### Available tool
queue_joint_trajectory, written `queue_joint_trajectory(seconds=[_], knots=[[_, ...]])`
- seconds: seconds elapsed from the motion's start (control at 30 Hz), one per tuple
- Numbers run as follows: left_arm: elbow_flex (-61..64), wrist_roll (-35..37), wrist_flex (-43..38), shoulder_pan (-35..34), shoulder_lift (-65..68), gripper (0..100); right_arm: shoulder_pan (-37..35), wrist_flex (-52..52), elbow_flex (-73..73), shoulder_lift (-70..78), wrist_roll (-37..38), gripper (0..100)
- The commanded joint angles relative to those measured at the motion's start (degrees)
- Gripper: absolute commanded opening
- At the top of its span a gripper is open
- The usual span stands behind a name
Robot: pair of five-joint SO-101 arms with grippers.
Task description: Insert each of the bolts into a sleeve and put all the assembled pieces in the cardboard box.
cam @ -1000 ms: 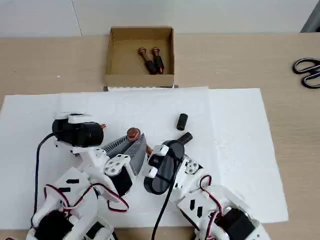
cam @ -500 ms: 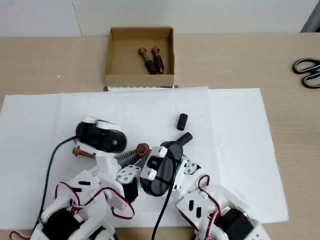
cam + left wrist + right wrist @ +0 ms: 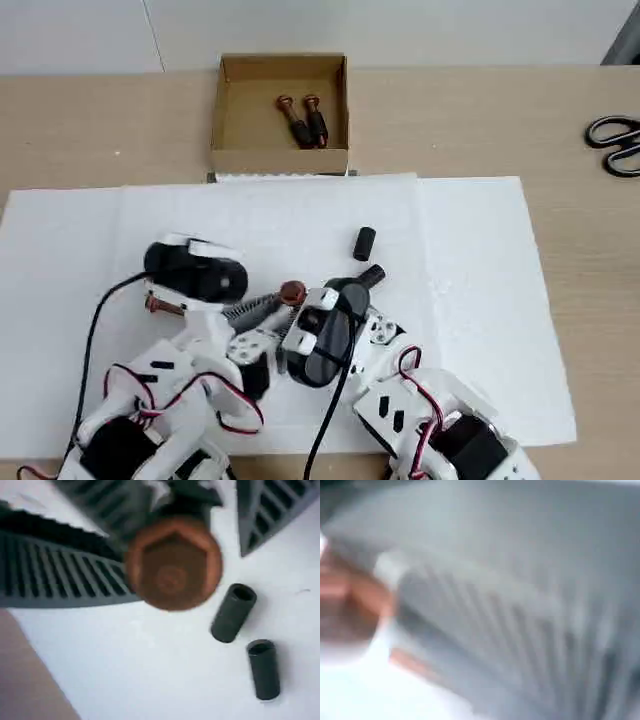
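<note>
Cardboard box [image 3: 228,110]: on the bare worktop [image 3: 470,120], its near wall just beside the far edge of the white sheet [image 3: 470,330]. It holds two assembled pieces [image 3: 305,120], each a bolt in a sleeve. They lie side by side toward the right half of the floor, and the left half is bare cardboard.

Left gripper [image 3: 283,300]: open around a copper bolt [image 3: 172,570]. The hex head faces my wrist camera and the ribbed jaws stand apart, with a clear gap between the right jaw and the head. It is low over the sheet, near the middle.

Right gripper [image 3: 305,322]: close against the left one. I cannot tell whether it is open or closed, or whether it holds anything.

Loose parts:
- Two black sleeves on the sheet, near each other but apart. One sleeve [image 3: 364,242] lies toward the box. The nearer sleeve [image 3: 372,274] is just beside my right arm.
- A second bolt [image 3: 160,303] lies on the sheet at my left arm, partly hidden under it.

Room: an open strip of sheet runs between the grippers and the box. The sheet's right side is also open beyond the sleeves. Scissors [image 3: 615,145] lie at the worktop's right edge, well apart.
</note>
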Motion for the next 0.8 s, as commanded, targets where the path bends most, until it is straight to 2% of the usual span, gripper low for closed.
queue_joint_trajectory(seconds=[0.0,0.17,0.33,0.53,0.6,0.73,0.77], knots=[[-0.31,-0.53,1.76,-2.37,0.53,26,-0.04,-2.59,-0.97,-0.75,0.44,0.2],[-1.8,-3.69,3.34,-6.95,0.53,26,-0.04,-2.59,-0.97,-0.75,0.44,0.2],[-9.63,-7.03,7.03,-10.55,0.53,26,0.04,-2.51,-0.79,-0.75,0.44,0.2],[-16.66,-7.82,12.13,-12.04,0.53,25,2.33,-2.51,-0.7,-0.75,0.26,0.2],[-17.71,-8.62,12.4,-13.45,0.53,20,4.97,-2.51,-0.7,-0.75,0.26,0.2],[-17.01,-13.01,12.13,-19.78,0.18,0,10.68,-2.51,-0.7,-0.75,0.09,0.2],[-16.04,-13.63,11.87,-22.07,0.18,1,12.09,-2.51,-0.62,-0.75,0.09,0.2]])
